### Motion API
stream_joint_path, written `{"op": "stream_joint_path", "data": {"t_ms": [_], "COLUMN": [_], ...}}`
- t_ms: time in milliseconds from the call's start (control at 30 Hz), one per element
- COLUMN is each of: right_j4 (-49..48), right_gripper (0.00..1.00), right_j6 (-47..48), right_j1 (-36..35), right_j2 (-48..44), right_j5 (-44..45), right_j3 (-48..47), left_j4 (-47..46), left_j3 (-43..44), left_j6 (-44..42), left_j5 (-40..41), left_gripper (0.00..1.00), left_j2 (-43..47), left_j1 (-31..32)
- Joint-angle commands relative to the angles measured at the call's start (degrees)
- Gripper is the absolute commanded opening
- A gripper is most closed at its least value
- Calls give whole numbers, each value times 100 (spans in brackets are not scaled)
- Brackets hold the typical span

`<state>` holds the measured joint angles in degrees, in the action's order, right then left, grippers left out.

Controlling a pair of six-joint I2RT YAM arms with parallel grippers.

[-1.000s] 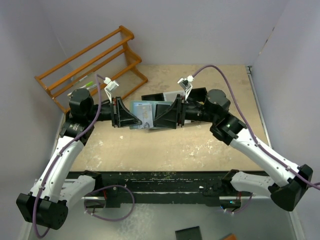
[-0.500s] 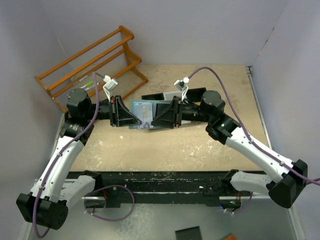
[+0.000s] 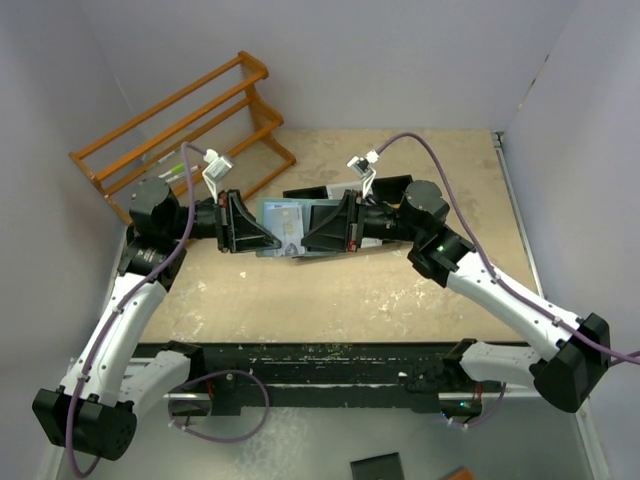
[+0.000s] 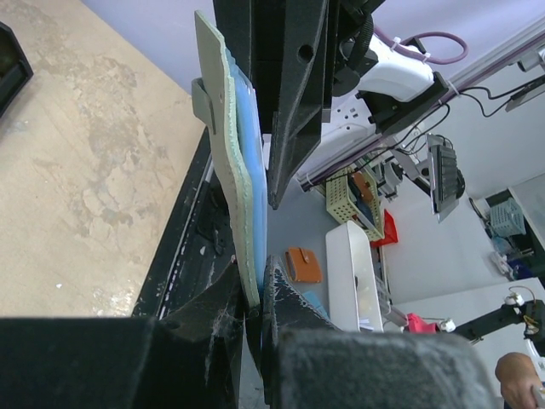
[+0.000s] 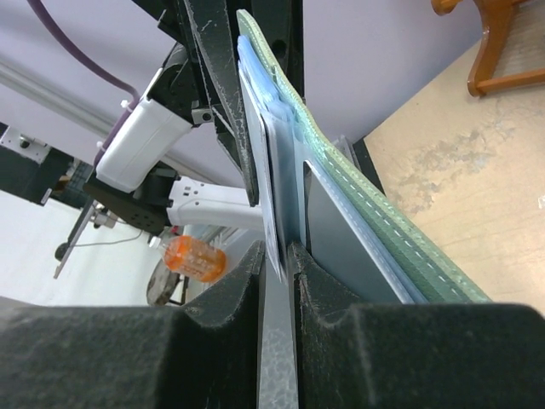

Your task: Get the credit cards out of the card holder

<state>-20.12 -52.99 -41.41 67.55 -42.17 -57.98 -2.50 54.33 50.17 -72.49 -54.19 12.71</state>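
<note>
Seen from above, the wallet (image 3: 288,222) hangs open over the table (image 3: 400,290), raised off it, its blue inside facing up with cards in the slots. The left gripper (image 3: 262,234) has its left edge and the right gripper (image 3: 315,236) reaches in from the other side, so the two point at each other with the wallet between. A black tray (image 3: 305,192) lies just behind them, and a wooden rack (image 3: 180,125) stands at the far left corner.

In the left wrist view the wallet (image 4: 230,170) shows edge-on, green outside, light blue inside, with its snap tab (image 4: 199,100) sticking out on the green side. The left gripper (image 4: 254,294) is closed tight on the near edge, fingers almost meeting with only the wallet's thickness between them. The right gripper (image 4: 277,170) reaches in along the blue face from the far end.

In the right wrist view the right gripper (image 5: 277,256) is drawn nearly together on a thin pale card (image 5: 268,187) (only its edge shows, so its print cannot be read). A dark card (image 5: 341,243) sits in the wallet (image 5: 375,221) just outside the right-hand finger, against the blue lining. The left gripper (image 5: 226,94) clamps the far end, and a foot of the rack (image 5: 502,51) shows at the upper right.
</note>
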Motion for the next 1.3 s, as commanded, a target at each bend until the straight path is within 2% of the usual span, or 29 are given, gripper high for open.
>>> {"op": "stream_joint_path", "data": {"t_ms": [0, 200, 300, 367, 633, 733, 867, 933, 1267], "right_j4": [-456, -71, -153, -197, -446, -594, -573, -445, -427], "right_gripper": [18, 9, 4, 0, 0, 0, 0, 0, 0], "right_j6": [-97, 81, 67, 64, -38, -135, -130, -122, -186], "right_j1": [-118, -116, -114, -114, -119, -118, -113, -114, -86], "right_j2": [86, 175, 154, 133, -40, -31, -77, -140, -676], "right_j5": [67, 365, 379, 354, 346, 299, 287, 208, 350], "right_j3": [-21, -58, -22, -20, 305, 348, 394, 474, 956], "left_j4": [-95, 219, 265, 281, 278, 256, 250, 233, -94], "left_j3": [165, 221, 213, 209, 187, 163, 188, 192, 151], "left_j6": [-89, -373, -402, -412, -419, -405, -384, -340, -2], "left_j5": [-22, 86, 70, 45, 26, 33, 17, 20, -72], "left_gripper": [0, 6, 15, 18, 24, 22, 9, 6, 5], "left_j2": [45, 36, 66, 72, 63, 67, 91, 108, 105], "left_j1": [39, 38, 39, 38, 39, 38, 39, 39, 39]}}
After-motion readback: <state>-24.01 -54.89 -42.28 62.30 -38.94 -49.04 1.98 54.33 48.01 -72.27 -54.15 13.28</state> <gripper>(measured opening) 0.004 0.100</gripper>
